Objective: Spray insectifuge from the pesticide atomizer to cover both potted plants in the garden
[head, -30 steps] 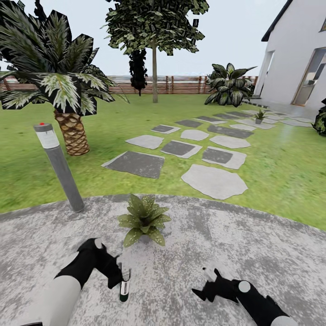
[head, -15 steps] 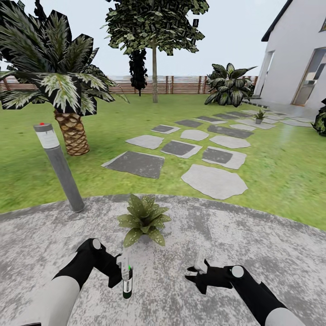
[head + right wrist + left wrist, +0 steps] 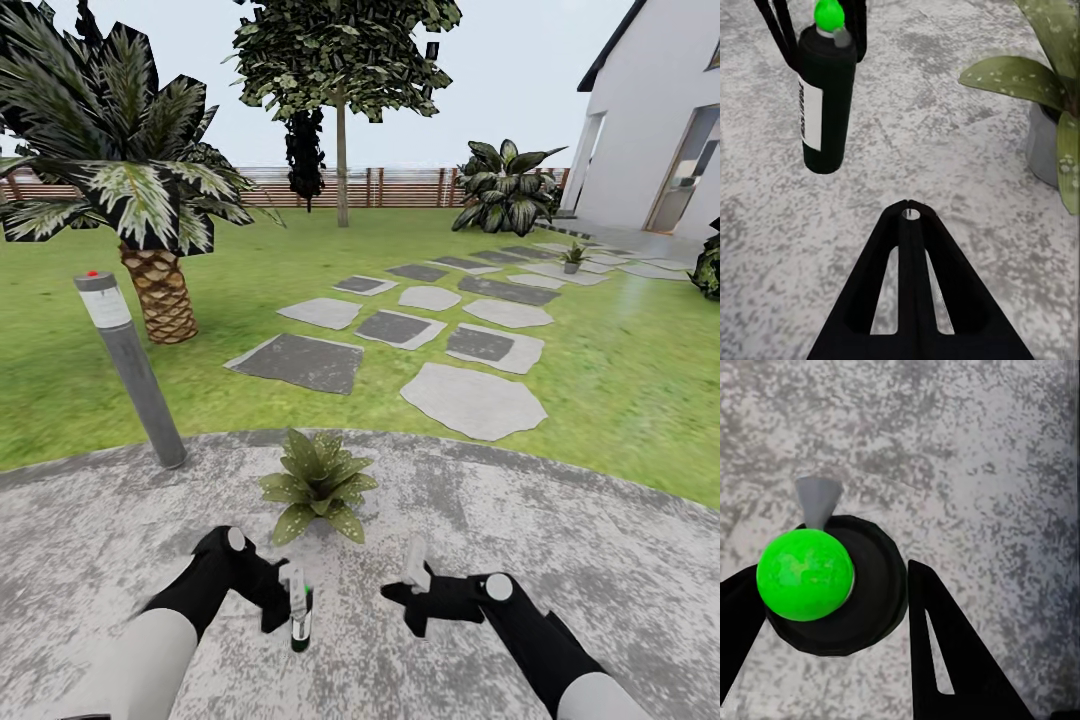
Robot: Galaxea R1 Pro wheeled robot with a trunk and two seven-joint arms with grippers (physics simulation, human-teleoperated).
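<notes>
The pesticide atomizer (image 3: 300, 620), a slim dark bottle with a white label and a green top, hangs upright just over the gravel patio, with my left gripper (image 3: 293, 592) shut on its head. In the left wrist view I look down on the atomizer's green cap (image 3: 805, 574) between the black fingers (image 3: 937, 645). My right gripper (image 3: 410, 582) is shut and empty, a hand's width to the right of the bottle. It faces the atomizer (image 3: 827, 97). One potted plant (image 3: 318, 487) stands just beyond both grippers. Another potted plant (image 3: 573, 257) sits far off by the house.
A grey post lamp (image 3: 130, 370) leans at the patio's left edge, with a palm (image 3: 150, 270) behind it. Stepping stones (image 3: 470, 400) cross the lawn toward the white house (image 3: 660, 130). A big striped shrub (image 3: 505, 190) and wooden fence (image 3: 400, 187) close the back.
My left arm has carried the atomizer up and to the right, closer to the near plant. My right gripper has moved left and forward, toward the bottle.
</notes>
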